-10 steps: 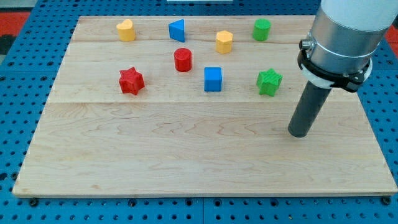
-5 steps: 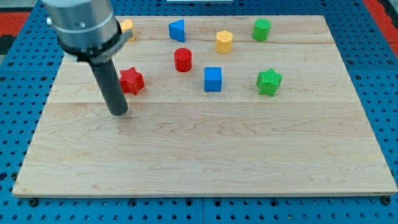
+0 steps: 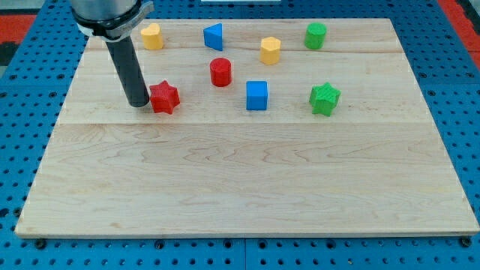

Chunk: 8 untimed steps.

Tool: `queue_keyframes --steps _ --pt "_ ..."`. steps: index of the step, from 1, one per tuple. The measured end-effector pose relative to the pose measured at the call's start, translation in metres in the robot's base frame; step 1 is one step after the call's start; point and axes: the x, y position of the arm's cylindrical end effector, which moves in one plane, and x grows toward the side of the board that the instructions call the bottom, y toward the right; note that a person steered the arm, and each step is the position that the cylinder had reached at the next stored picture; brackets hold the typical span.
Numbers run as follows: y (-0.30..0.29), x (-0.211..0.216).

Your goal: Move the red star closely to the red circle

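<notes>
The red star [image 3: 165,97] lies on the wooden board [image 3: 247,180], left of centre. The red circle [image 3: 220,72] stands up and to the right of it, with a gap between them. My tip [image 3: 139,103] rests on the board right against the star's left side, touching it or nearly so. The dark rod rises from the tip toward the view's top left.
A yellow heart [image 3: 152,36], a blue triangle [image 3: 214,36], a yellow hexagon [image 3: 270,50] and a green cylinder [image 3: 316,35] line the board's top. A blue cube [image 3: 257,95] and a green star [image 3: 325,99] sit to the right of the red blocks.
My tip crossed from the board's right side to the left, then moved up to the red star's left side. The star has shifted slightly to the right.
</notes>
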Motion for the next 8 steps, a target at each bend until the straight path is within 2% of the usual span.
queue_keyframes --steps 1,3,4,5,7,8 --pt "0.003 0.033" --pt "0.025 0.004" --pt "0.014 0.010" --pt "-0.027 -0.017" --pt "0.057 -0.009" --pt "0.057 0.009"
